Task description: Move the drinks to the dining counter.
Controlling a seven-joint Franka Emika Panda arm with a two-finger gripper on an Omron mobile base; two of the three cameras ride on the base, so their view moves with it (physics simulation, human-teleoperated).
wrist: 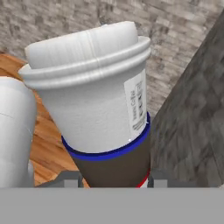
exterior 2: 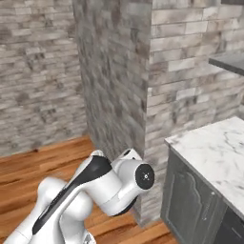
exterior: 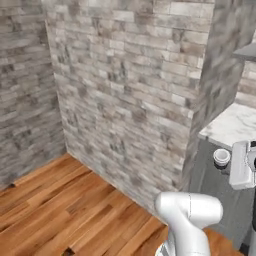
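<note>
One of the drinks, a cup (wrist: pixel 103 113) with a pale lid, a white upper wall, a blue band and a dark brown lower body, leans across the hand view. My gripper (wrist: pixel 113 176) is shut on its dark base, with a finger on each side. In the left base view the cup's lid (exterior: pixel 221 157) shows at the right edge beside my white hand, in front of a dark cabinet and held off the floor. The dining counter is out of view.
A marble worktop (exterior 2: pixel 217 150) on dark grey cabinets (exterior 2: pixel 190 195) stands at the right against a brick wall. A brick pillar (exterior: pixel 135 95) juts out just ahead. Wooden floor (exterior: pixel 55 200) spreads to the left.
</note>
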